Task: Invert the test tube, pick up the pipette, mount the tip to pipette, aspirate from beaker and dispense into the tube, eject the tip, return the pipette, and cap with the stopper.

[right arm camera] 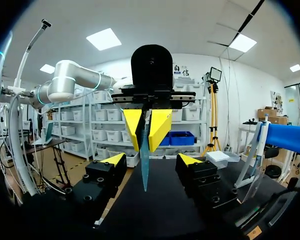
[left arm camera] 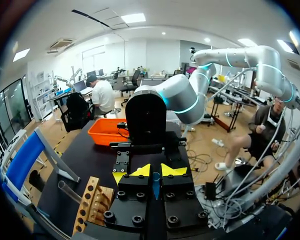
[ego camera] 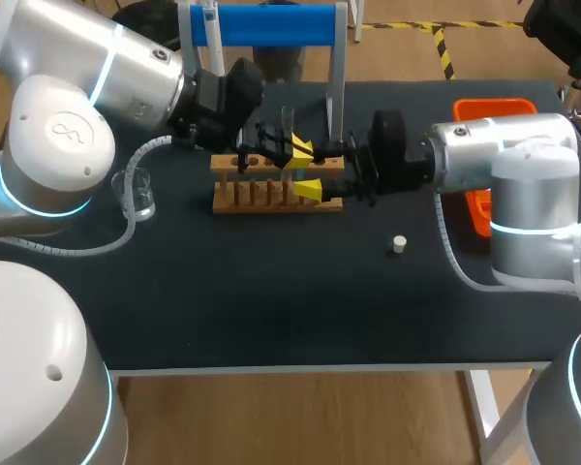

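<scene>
Looks like the mount-the-tip step, early on. Left pincer (right arm camera: pixel 146 134) clamped on the pipette tip (right arm camera: pixel 144 165), fingers nearly together, gripping its wide upper part from both sides. Right pincer (right arm camera: pixel 151 160) spread wide, holding nothing, facing the left one head-on. Tip roughly in line with the gap between the right fingers, no contact visible. All of it well above the wooden rack (ego camera: pixel 247 199), around the middle of the table (ego camera: pixel 271 300).

Tip attitude: long axis upright, narrow end down toward the table, open collar end up. Right way round for pressing a pipette nose in from above.

Pipette (ego camera: pixel 210 24) apparently not in hand, looks parked on the blue stand (ego camera: pixel 271 24) at the table's far side.

Next move, best guess: either close the right pincer on the tip for a handover, or back it off to fetch the pipette. Either way calls for keeping the tip vertical and steady in the left grip. Risks a skewed seat on the nose with any tilt. Right fingers close beside the left ones, so a straight retreat to avoid clipping the tip.
</scene>
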